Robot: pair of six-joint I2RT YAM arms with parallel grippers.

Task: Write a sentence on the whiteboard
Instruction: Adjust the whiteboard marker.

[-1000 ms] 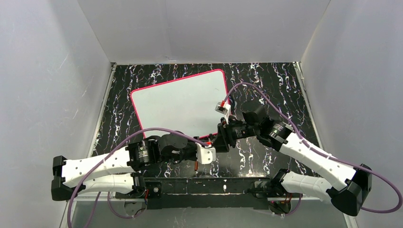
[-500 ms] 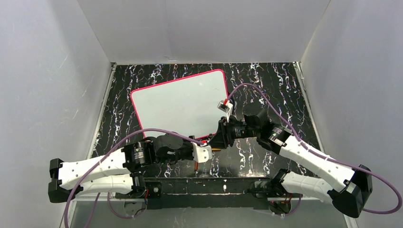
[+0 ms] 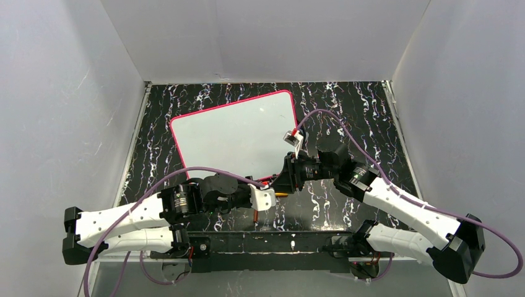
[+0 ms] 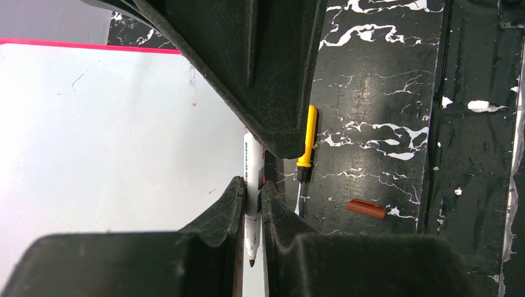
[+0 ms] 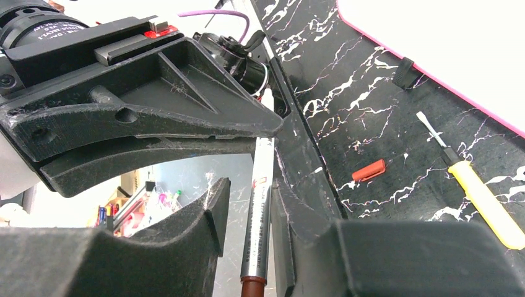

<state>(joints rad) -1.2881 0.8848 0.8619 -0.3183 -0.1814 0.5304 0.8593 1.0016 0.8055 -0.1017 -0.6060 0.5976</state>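
1. My left claw (image 4: pixel 252 185) is clamped on a white-barrelled marker (image 4: pixel 252 154), one finger pressed to each side, with the dark tip pointing back toward my wrist.
2. My right claw (image 5: pixel 249 185) straddles the same marker with its jaws parted. A gap shows on one side, and I cannot tell whether the other finger touches the barrel.
3. The whiteboard (image 3: pixel 235 133) lies flat and slightly askew on the black marbled table (image 3: pixel 347 111), left of centre. Both claws meet at its near right corner.
4. A yellow-handled screwdriver (image 4: pixel 306 142) lies just off the board's near edge. A small reddish-brown cap (image 4: pixel 366 208) lies nearer still, apart from it.
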